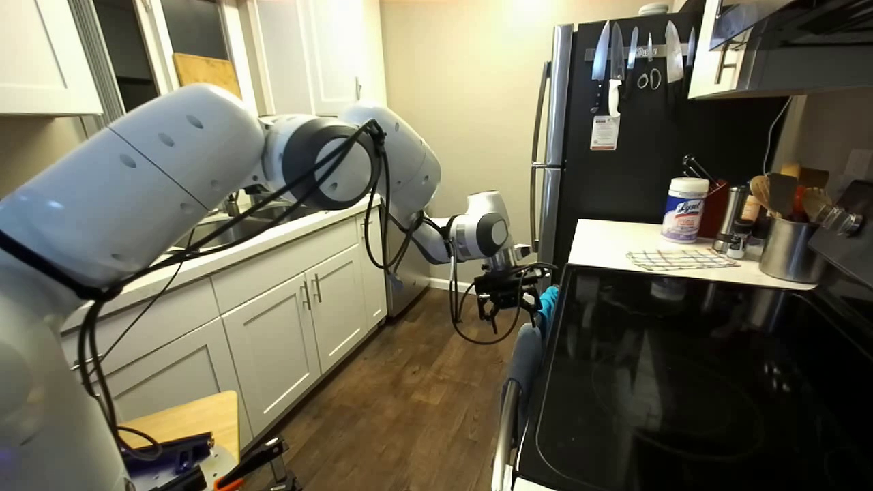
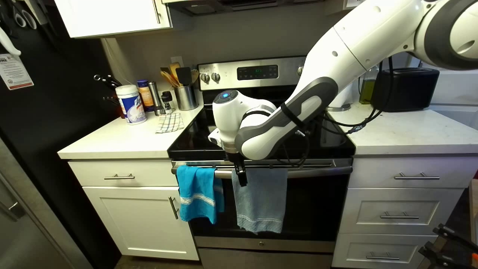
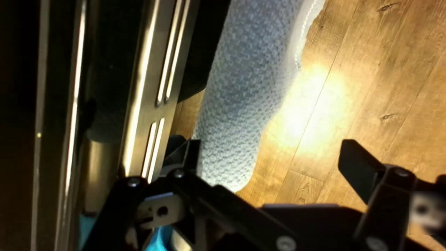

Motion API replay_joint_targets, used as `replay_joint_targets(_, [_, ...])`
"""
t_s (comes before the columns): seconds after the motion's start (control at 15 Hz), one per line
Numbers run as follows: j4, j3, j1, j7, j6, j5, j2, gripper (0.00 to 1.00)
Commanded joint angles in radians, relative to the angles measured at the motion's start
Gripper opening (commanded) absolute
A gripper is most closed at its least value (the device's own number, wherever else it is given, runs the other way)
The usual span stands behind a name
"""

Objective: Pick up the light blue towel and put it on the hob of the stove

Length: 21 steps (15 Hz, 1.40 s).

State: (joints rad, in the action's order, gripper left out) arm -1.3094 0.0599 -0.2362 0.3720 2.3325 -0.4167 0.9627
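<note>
Claw [image 3: 271,153] released, fingers [image 3: 360,170] spread wide in the wrist view, right by the light blue towel [image 2: 263,201]; contact, cannot tell. Towel hangs over the steel oven handle [image 2: 321,172]: bumpy waffle-type weave, pale stitched hem. Turquoise towel [image 2: 194,186] with a white band hangs near it, same handle. Hob [image 1: 668,395] is flat, glossy black glass with thin outlines. Readable: "Lysol" on the cylindrical white-lidded tub [image 1: 684,211], upright on the smooth white countertop [image 1: 607,239]. Paper tag [image 1: 604,133] on the black fridge [image 1: 668,157]: print too small. Stove display [image 2: 257,72]: green digits, can't make them out. Round badge [image 2: 261,243] low on the oven front: unreadable. Also on countertop: orange blue-capped bottle [image 2: 145,95], checked cloth [image 2: 170,123], round steel crock [image 2: 186,98] holding wooden and black utensils [image 2: 184,76]. Floor [image 1: 409,382]: brown wood planks, knots and seams.
</note>
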Motion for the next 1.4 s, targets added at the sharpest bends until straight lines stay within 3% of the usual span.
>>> replay_joint_targets(0.0, [-0.025, 0.006, 0.023, -0.039, -0.006, 0.051, 0.002, 1.00])
replay_joint_targets(0.53, [-0.017, -0.012, 0.031, -0.187, -0.013, 0.142, 0.013, 1.00])
replay_joint_targets(1.0, [-0.067, -0.091, -0.021, -0.291, 0.084, 0.069, -0.035, 1.00])
replay_joint_targets(1.33, [-0.083, -0.102, -0.038, -0.313, 0.053, 0.073, -0.056, 1.00])
